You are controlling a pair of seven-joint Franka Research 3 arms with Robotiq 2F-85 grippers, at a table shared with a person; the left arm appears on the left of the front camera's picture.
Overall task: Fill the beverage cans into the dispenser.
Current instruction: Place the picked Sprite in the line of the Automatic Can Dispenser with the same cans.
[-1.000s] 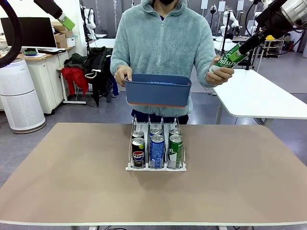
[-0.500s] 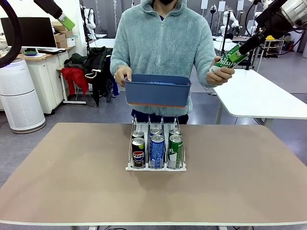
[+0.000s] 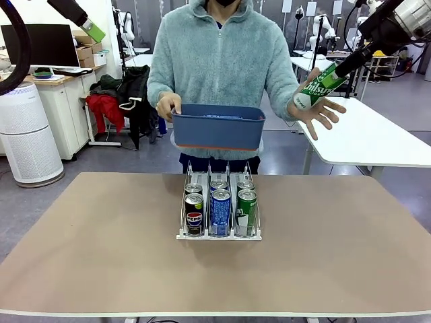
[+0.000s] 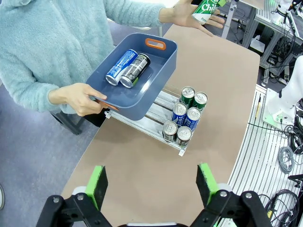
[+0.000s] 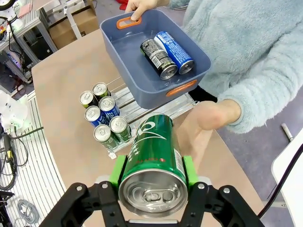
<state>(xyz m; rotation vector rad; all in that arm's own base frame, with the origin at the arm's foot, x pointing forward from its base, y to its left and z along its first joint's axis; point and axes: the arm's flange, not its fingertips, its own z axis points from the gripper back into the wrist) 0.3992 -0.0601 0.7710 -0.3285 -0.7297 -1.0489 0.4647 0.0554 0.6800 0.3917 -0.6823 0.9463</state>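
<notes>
My right gripper [image 3: 335, 71] is raised at the far right, shut on a green beverage can [image 3: 314, 86] that slants down toward the person's open hand [image 3: 318, 108]. In the right wrist view the green can [image 5: 152, 158] sits between my green pads [image 5: 117, 171], with my right gripper [image 5: 152, 176] around it. The dispenser [image 3: 219, 237] stands mid-table with several cans in its three lanes. My left gripper [image 4: 151, 182] hangs open high at the far left.
The person's other hand holds a dark blue bin [image 3: 217, 131] above the dispenser's far end. Inside the bin [image 5: 125, 52] lie a black can [image 5: 158, 57] and a blue can [image 5: 173, 45]. The brown table [image 3: 101, 256] is bare around the dispenser.
The person's hand has let go of the green can and spread open below it. The bin has shifted slightly left. Neither arm has moved.
</notes>
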